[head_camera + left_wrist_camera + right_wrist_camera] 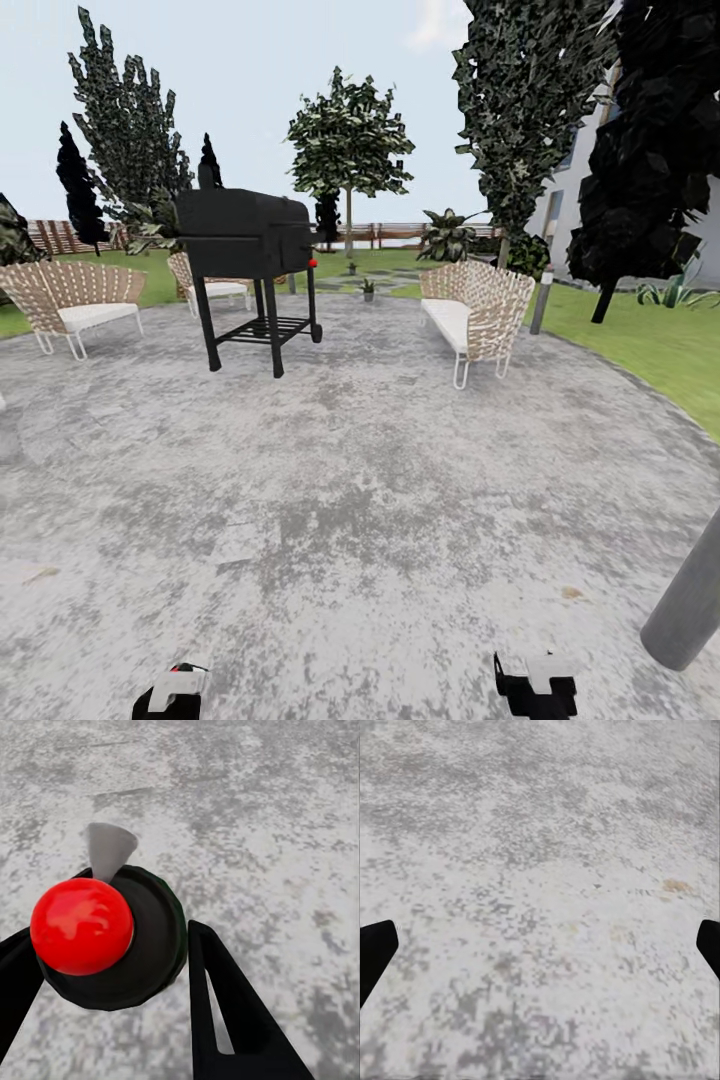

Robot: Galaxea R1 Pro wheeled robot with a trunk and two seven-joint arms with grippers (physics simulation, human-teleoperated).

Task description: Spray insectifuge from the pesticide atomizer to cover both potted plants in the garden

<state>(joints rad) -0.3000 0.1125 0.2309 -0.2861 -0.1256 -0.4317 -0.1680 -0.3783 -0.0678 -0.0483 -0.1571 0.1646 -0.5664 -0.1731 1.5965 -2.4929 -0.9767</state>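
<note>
Item 1. Left gripper [105, 967]: clenched on the pesticide atomizer [112, 937], black fingers [225, 1012] on either side of its round black body; red knob and pale nozzle face the wrist camera. In the head view the gripper [168, 695] sits at the near edge of the patio, a speck of red on top.

Item 2. Right gripper [540, 945]: released, fingertips wide apart over bare paving, nothing between them. Seen also at the near edge in the head view [535, 690].

Item 3. Patio [360, 500]: round grey mottled paving, stretching from the grippers to the grill.

Item 4. Grill [248, 270]: black, wheeled, on the far side of the patio. Landmark for what follows.

Item 5. Wicker chairs: one left of the grill [70, 300], one right of it [475, 315], one partly behind it.

Item 6. Potted plants: one small plant [368, 289] beyond the grill to its right, another [351, 268] farther back, both tiny and near the stepping stones.

Item 7. Fence [400, 235], trees, house wall: behind the grill.

Progress, judged: pickup done. Left: crossing the patio past the grill, spraying both plants.
</note>
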